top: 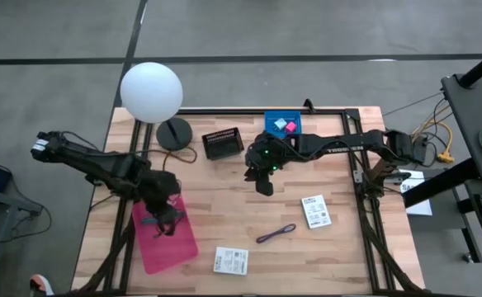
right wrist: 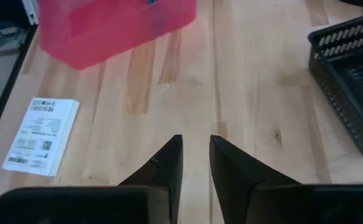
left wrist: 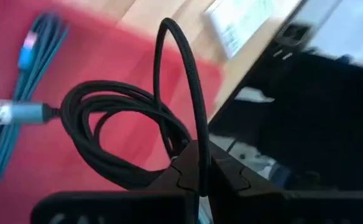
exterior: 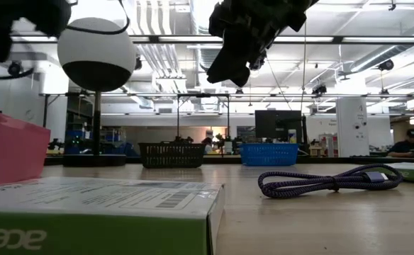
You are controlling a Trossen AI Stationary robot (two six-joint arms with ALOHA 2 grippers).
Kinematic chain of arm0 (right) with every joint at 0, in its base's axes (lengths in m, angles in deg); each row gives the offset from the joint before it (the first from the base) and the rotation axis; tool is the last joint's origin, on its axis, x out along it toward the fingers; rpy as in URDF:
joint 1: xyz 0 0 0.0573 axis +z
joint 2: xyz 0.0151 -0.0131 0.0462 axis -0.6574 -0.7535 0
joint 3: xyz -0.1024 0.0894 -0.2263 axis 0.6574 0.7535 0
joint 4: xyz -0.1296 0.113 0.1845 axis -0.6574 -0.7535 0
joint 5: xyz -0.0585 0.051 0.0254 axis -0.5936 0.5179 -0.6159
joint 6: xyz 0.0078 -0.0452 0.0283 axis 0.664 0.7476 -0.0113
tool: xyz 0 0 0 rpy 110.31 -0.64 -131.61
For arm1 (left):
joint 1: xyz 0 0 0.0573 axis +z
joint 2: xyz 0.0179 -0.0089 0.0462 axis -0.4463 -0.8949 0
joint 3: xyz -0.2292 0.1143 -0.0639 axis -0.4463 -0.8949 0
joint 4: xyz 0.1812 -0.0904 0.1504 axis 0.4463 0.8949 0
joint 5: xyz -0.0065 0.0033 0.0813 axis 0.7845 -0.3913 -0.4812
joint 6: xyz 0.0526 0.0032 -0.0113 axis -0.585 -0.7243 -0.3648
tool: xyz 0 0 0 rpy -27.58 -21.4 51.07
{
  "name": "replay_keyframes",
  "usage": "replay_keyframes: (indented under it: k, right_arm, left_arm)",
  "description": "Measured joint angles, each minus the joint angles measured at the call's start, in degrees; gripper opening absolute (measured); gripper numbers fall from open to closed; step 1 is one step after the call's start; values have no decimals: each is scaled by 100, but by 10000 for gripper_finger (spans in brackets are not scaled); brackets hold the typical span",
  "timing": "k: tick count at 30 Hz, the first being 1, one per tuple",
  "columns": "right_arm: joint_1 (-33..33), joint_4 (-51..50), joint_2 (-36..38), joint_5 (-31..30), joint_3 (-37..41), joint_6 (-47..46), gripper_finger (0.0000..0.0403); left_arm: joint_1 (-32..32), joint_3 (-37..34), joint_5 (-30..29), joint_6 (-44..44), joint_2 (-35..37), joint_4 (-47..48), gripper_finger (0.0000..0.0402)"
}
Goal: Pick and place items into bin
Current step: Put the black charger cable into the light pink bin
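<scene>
My left gripper (top: 165, 213) hangs over the pink bin (top: 171, 243), shut on a black coiled cable (left wrist: 125, 124). A teal cable (left wrist: 20, 93) lies inside the bin on its floor. My right gripper (top: 263, 186) hovers above the bare middle of the table; its fingers (right wrist: 196, 149) stand a little apart with nothing between them. The purple coiled cable (top: 276, 233) lies flat on the wood, as do two white printed packets (top: 315, 210) (top: 231, 260). A pink cube (top: 290, 128) and a pale teal cube (top: 280, 124) sit in a blue bin (top: 282, 136). My left gripper pinches one strand of the black cable's coil (left wrist: 198, 143) between its two fingers, coming from above. A loop stands up past the fingertips, and the rest of the coil hangs slack over the pink bin's floor (left wrist: 138, 56). Whether it rests on that floor, I cannot tell.
A black mesh basket (top: 223, 143) stands at the far side beside the blue bin. A white globe lamp (top: 151, 91) on a round black base (top: 174, 133) stands far left. Open wood lies between the purple cable and my right gripper.
</scene>
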Motion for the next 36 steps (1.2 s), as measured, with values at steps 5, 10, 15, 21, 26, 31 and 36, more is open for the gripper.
replay_keyframes:
  k: [5, 10, 15, 21, 26, 31, 36]
  right_arm:
    - [-51, -6, 0, -2, 14, 66, 75]
    - [-95, -10, 0, 0, 33, 104, 71]
    - [-106, -10, 0, 1, 49, 105, 65]
    - [-106, -13, 0, 7, 61, 101, 66]
    - [-104, -18, 0, 9, 63, 84, 68]
    - [-104, -19, 0, 11, 63, 83, 63]
    - [-104, -19, 0, 11, 63, 83, 63]
  left_arm:
    - [-179, -15, -70, 49, -93, 156, 0]
    - [-317, -25, -136, 5, -352, 456, 0]
    - [-458, -48, -125, -108, -636, 705, 0]
    - [-618, -91, -128, -229, -977, 670, 0]
    - [-768, -92, -289, -314, -1326, 695, 0]
    - [-812, -92, -286, -460, -1607, 690, 0]
    - [-863, -94, -282, -561, -1736, 697, 11]
